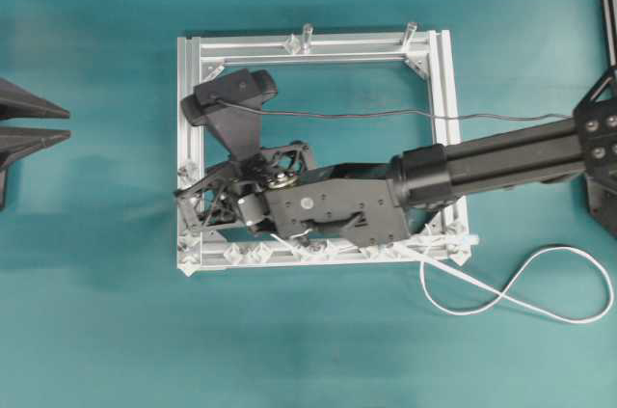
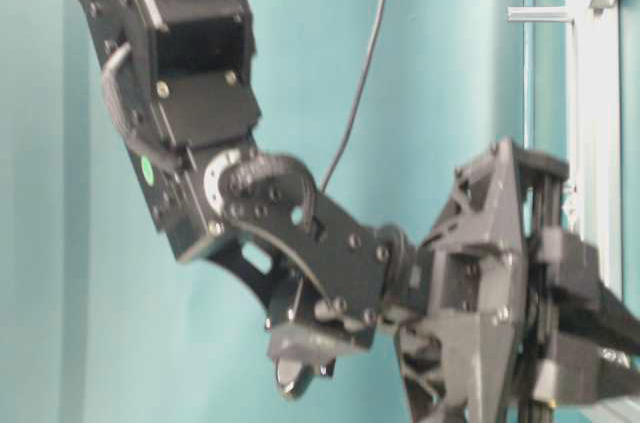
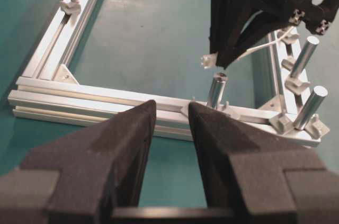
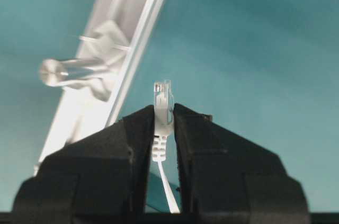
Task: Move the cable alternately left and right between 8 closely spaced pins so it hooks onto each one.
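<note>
Right wrist view shows your right gripper (image 4: 163, 123) pinching the thin white cable's (image 4: 168, 192) clear plug (image 4: 163, 99), ready for threading; left gripper (image 3: 169, 128) idles partly open.

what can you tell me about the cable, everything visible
The cable is a thin, flat white cord that looks like plastic. Its slack lies in a loose figure-eight loop on the teal table, off the frame's lower right corner. From there it crosses the corner and runs along the bottom rail under the right arm. Its end is a small clear plug with a ribbed white boot, pinched upright between the right gripper's fingers, tip poking above them.
</note>
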You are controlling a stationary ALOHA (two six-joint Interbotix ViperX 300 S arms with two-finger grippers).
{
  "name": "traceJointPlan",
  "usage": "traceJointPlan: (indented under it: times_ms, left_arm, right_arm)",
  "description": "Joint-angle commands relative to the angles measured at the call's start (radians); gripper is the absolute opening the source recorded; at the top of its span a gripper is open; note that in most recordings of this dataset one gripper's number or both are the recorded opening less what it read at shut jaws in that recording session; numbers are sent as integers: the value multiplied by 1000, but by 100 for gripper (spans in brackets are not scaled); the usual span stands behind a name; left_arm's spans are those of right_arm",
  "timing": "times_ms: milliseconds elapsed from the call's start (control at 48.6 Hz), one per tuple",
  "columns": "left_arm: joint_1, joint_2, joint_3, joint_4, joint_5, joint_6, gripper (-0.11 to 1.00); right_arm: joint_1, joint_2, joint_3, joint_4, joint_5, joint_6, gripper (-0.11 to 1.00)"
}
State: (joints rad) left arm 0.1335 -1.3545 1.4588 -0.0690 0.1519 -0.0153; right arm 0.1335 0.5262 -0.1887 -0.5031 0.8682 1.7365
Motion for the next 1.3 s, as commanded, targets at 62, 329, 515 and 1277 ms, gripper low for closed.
traceJointPlan:
  times_ms: [62, 329, 515, 1277]
  left_arm:
    - [-3, 8, -14, 2, -5, -6, 37]
    - [-3, 8, -15, 2, -5, -5, 37]
    - [-3, 8, -15, 2, -5, -6, 36]
    - [-2, 8, -15, 2, -5, -6, 37]
  right_arm:
    - [2, -12, -48, -8, -6, -11, 15]
    - [20, -12, -63, -8, -6, -9, 15]
    - [49, -12, -66, -2, -5, -3, 15]
    - [141, -2, -78, 11, -21, 28, 15]
